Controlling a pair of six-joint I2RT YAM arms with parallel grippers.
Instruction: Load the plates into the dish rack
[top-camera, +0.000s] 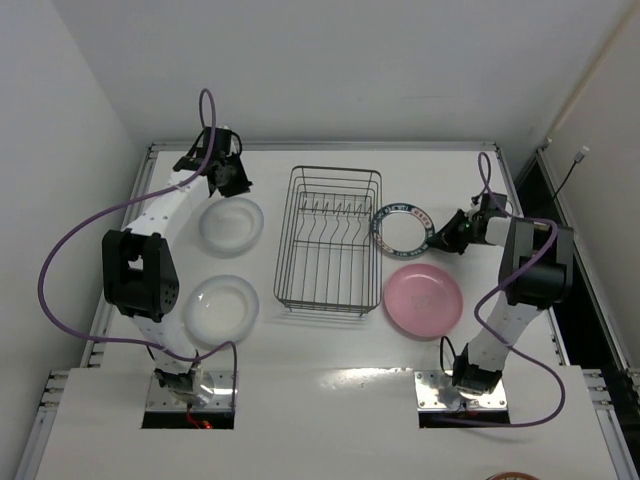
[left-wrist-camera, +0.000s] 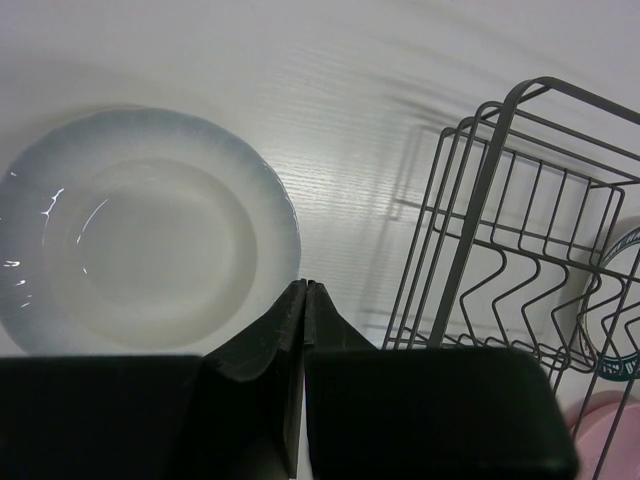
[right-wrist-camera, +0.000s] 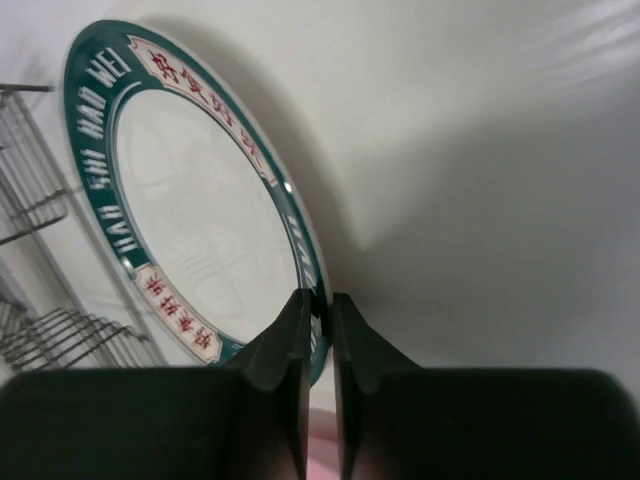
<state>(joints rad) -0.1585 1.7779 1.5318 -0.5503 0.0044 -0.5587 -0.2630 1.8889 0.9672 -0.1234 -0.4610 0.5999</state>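
Right wrist view: pinching the patterned plate (right-wrist-camera: 200, 200) by its rim with the right gripper (right-wrist-camera: 320, 305), beside the dish rack (right-wrist-camera: 40, 330). Likely stiff, slick, breakable. Left gripper (left-wrist-camera: 305, 290) closed, empty.

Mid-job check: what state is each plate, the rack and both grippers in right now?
dish rack: upright on the table, no plates in it.
patterned plate: rim pinched by the right gripper.
pink plate: flat on the table, untouched.
far translucent plate: flat on the table, untouched.
near translucent plate: flat on the table, untouched.
left gripper: shut, empty.
right gripper: shut on the patterned plate.
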